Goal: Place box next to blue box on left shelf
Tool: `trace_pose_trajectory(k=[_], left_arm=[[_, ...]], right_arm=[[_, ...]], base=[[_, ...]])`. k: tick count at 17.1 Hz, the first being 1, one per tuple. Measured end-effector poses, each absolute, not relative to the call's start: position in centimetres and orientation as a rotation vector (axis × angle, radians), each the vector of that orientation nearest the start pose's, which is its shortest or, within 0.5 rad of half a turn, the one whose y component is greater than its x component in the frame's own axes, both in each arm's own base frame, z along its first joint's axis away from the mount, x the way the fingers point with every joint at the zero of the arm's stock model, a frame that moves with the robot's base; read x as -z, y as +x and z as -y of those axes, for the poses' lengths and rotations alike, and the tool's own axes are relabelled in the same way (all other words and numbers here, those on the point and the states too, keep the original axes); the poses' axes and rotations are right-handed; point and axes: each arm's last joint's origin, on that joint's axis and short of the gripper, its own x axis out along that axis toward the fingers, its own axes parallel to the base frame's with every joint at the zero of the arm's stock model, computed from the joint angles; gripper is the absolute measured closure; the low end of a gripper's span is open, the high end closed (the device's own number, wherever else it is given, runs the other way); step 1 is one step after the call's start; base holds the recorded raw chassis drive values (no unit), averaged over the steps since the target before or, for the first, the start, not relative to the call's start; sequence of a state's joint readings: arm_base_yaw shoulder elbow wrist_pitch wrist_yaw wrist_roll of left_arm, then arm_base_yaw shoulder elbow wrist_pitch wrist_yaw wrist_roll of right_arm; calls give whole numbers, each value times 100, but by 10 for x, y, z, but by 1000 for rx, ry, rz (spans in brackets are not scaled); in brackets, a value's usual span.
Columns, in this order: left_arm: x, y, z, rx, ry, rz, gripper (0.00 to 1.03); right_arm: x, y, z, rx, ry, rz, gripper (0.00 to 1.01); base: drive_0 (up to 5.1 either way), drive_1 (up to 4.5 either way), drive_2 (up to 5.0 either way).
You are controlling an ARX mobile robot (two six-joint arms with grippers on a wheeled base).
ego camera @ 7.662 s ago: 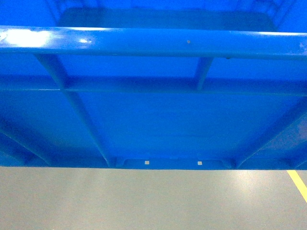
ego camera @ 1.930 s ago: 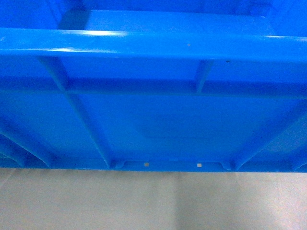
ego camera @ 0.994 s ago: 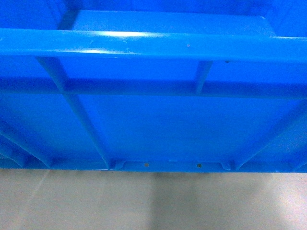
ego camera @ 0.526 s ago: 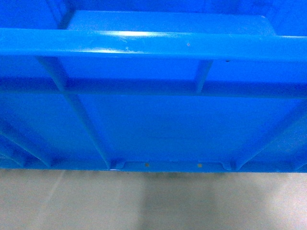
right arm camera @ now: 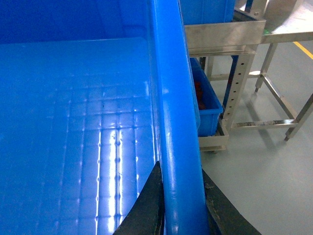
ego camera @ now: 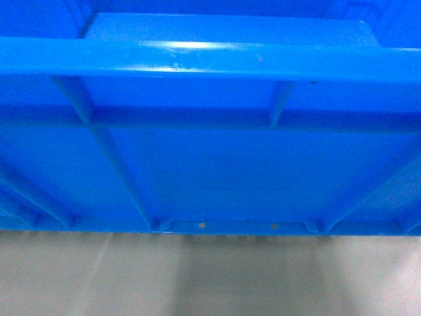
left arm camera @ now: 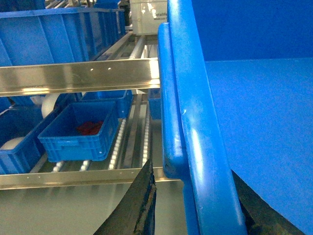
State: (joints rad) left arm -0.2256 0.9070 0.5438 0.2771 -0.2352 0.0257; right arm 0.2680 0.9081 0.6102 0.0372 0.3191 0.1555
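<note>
Both grippers are clamped on opposite side rims of the box [ego camera: 210,171], carrying it between them. On the left gripper [left arm camera: 188,196], one dark finger [left arm camera: 142,205] presses the outer face of the rim below the handle bulge, and the other shows at the inner wall, so the jaws are closed down to the thickness of the rim. On the right gripper [right arm camera: 180,205], a dark finger [right arm camera: 146,205] sits inside the box and its partner outside, squeezing the rounded rim the same way.

Between the two grippers, the box fills nearly all of the head view, its ribbed near wall and thick top rim facing the robot, with grey floor [ego camera: 210,276] below its bottom edge.

Beyond the left gripper stands the left shelf [left arm camera: 78,76], with steel front edges and roller lanes. Its upper level holds a big blue crate [left arm camera: 58,34], and its lower level holds a small blue bin [left arm camera: 80,132] with something red inside. Beyond the right gripper a steel rack frame [right arm camera: 239,73] stands on the floor, with another small blue bin [right arm camera: 205,105] on its low level.
</note>
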Motion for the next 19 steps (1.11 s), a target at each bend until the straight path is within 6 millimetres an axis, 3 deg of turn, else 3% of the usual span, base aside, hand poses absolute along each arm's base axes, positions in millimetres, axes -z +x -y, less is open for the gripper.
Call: trace_pose_trajectory(k=[15, 19], left_arm=[[-272, 199, 39, -9, 47, -85, 71], [-272, 199, 39, -9, 47, -85, 71]], right_arm=[[-272, 197, -45, 69, 79, -249, 91], [-272, 197, -45, 69, 79, -249, 91]], base=[[-499, 241, 241], [0, 0, 0]])
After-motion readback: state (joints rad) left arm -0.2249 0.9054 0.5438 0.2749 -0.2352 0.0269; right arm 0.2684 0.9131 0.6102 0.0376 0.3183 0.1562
